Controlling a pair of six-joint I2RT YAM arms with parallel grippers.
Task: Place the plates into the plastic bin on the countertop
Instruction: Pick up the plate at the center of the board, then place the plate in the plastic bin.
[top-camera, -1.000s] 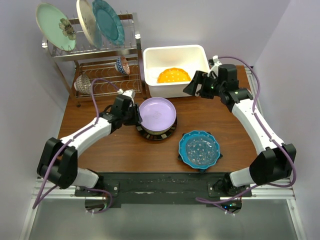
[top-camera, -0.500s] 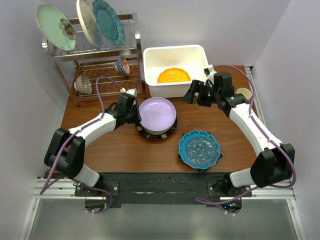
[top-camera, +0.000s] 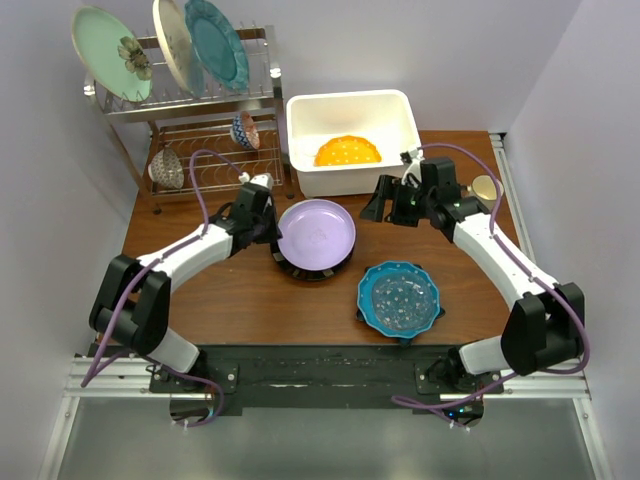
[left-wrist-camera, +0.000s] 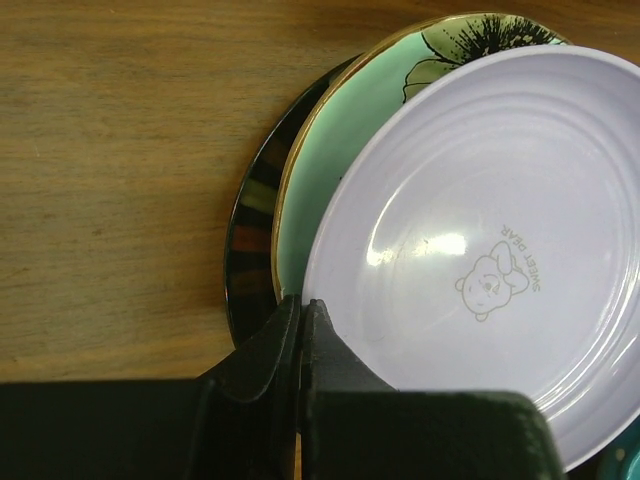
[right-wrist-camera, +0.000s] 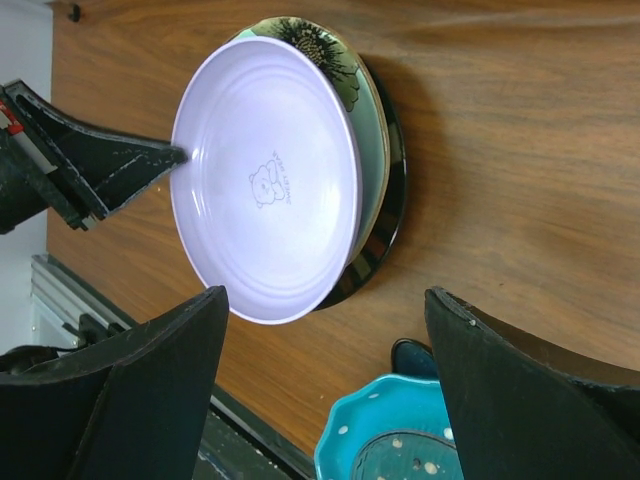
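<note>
My left gripper (top-camera: 272, 228) is shut on the left rim of the lilac plate (top-camera: 318, 232) and holds it tilted above a mint flower plate (left-wrist-camera: 330, 140) and a dark-rimmed plate (left-wrist-camera: 248, 235). In the left wrist view the jaws (left-wrist-camera: 302, 305) pinch the lilac rim (left-wrist-camera: 480, 260). My right gripper (top-camera: 378, 206) is open and empty, just right of the lilac plate (right-wrist-camera: 265, 190). The white bin (top-camera: 350, 97) holds the orange scalloped plate (top-camera: 347, 150). The blue scalloped plate (top-camera: 400, 297) lies on a dark-blue star plate on the countertop (top-camera: 220, 290).
A chrome rack (top-camera: 200, 105) at the back left holds a mint plate (top-camera: 108, 52), a cream plate (top-camera: 170, 42) and a teal plate (top-camera: 215, 40), with small bowls (top-camera: 244, 130) below. A cream mug stands at the right edge.
My right gripper has moved from the bin's front edge down and left toward the lilac plate. My left gripper has closed on the rim of the lilac plate.
</note>
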